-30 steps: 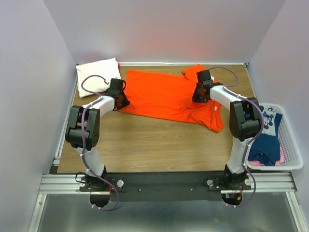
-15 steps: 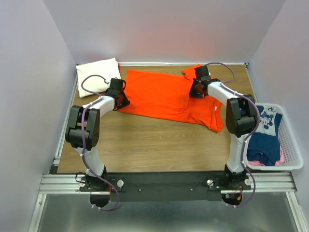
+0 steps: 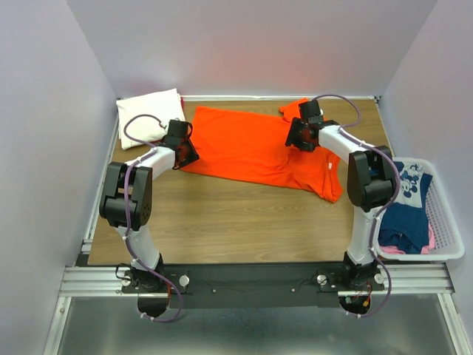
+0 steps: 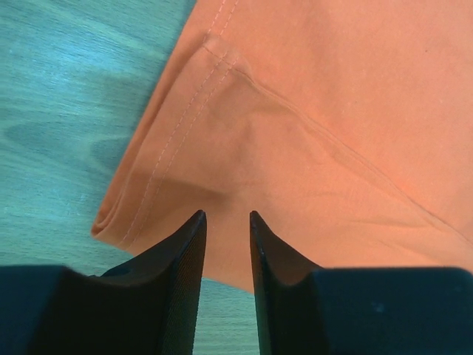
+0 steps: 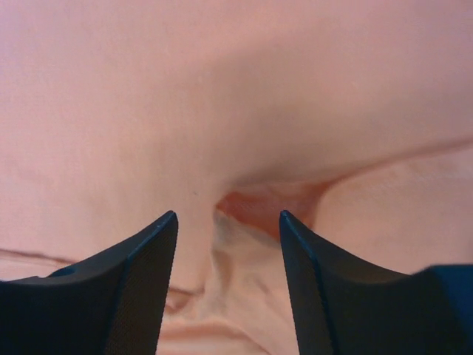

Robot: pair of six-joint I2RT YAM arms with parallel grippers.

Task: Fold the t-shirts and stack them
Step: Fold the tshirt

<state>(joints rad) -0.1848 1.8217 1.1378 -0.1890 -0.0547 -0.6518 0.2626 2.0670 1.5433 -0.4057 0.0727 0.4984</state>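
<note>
The left gripper stands narrow at the bottom of its wrist view. The hem corner of the orange t-shirt lies to the left of its parted jaws, and the cloth lies flat beneath them, so it isn't pinched there. The right gripper stands wide and holds nothing, its jaws straddling a raised pucker of orange cloth.

In the top view the orange shirt lies spread across the upper middle of the table, rumpled toward the upper right by the sleeve. A folded cream t-shirt sits at upper left. A navy t-shirt waits in the basket at right.

The step looks like straightening the orange shirt for its first fold. Next, the right jaws likely must sink and close on the pucker and the left jaws on the cloth beneath them, then both arms pull evenly.
</note>
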